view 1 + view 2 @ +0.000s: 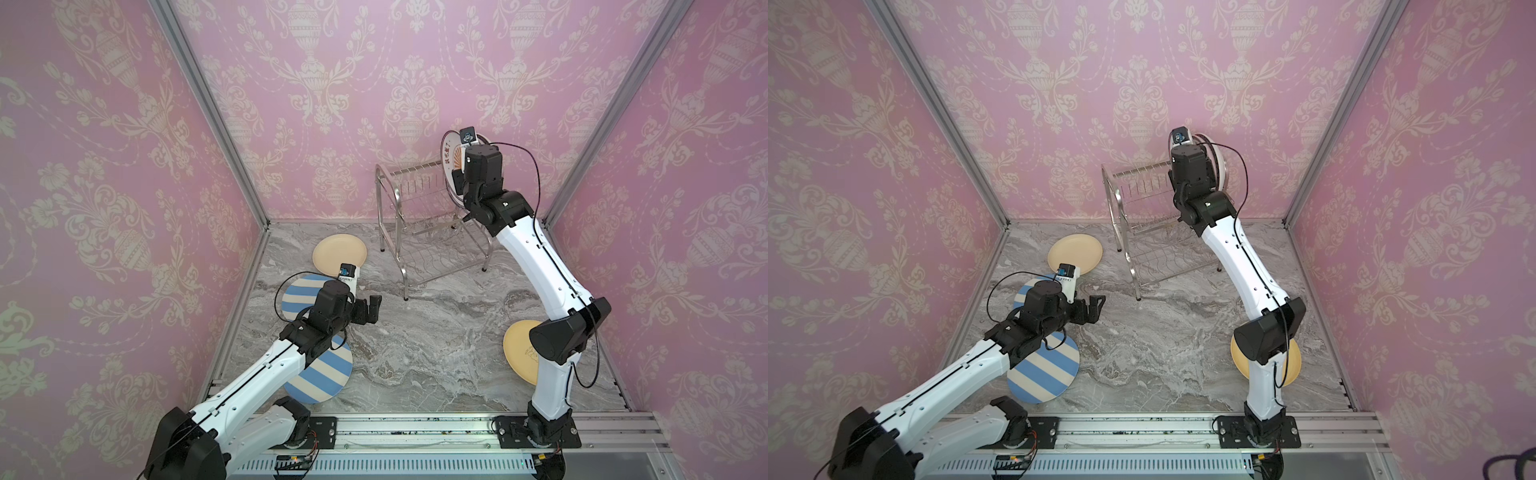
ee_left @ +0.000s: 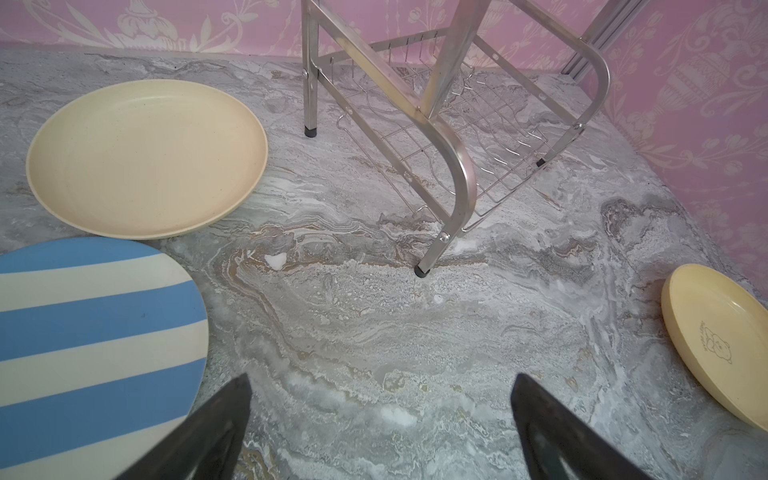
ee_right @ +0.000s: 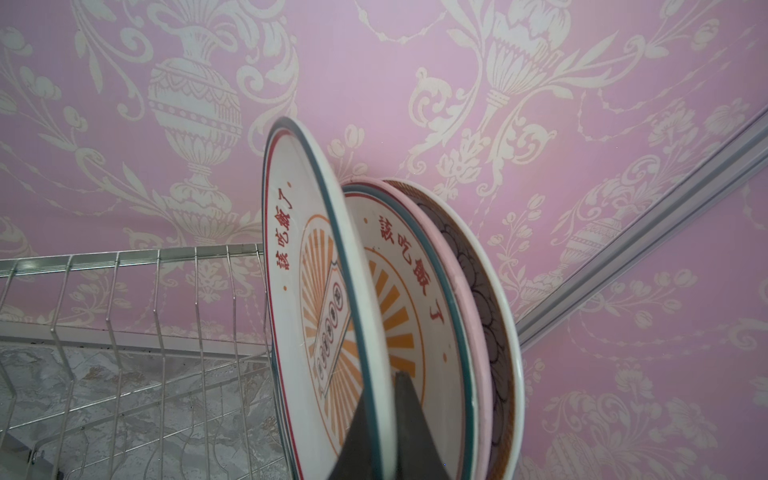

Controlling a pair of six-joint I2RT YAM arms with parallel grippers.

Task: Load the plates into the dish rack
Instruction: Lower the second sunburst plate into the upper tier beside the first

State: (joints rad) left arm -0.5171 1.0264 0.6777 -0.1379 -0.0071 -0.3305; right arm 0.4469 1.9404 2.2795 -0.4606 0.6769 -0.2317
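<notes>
Top views: high at the front, side by side, tilted down toward the back wall (image 1: 374,104); far enough for the whole table (image 1: 436,353).
Left wrist view: low over the table, facing the legs of the dish rack (image 2: 463,178) and a cream plate (image 2: 145,158).
Right wrist view: very near the edge of a sunburst plate (image 3: 291,257), facing the back wall.
Shared: dish rack, in all four.

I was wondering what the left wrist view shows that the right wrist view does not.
Only left wrist: cream plate, blue-striped plate and bear-printed yellow plate lying flat, open left jaws. Only right wrist: a sunburst plate in shut right jaws, beside a second sunburst plate, pink plate and petal-patterned plate on edge. Both: dish rack, marble tabletop, wallpaper.
</notes>
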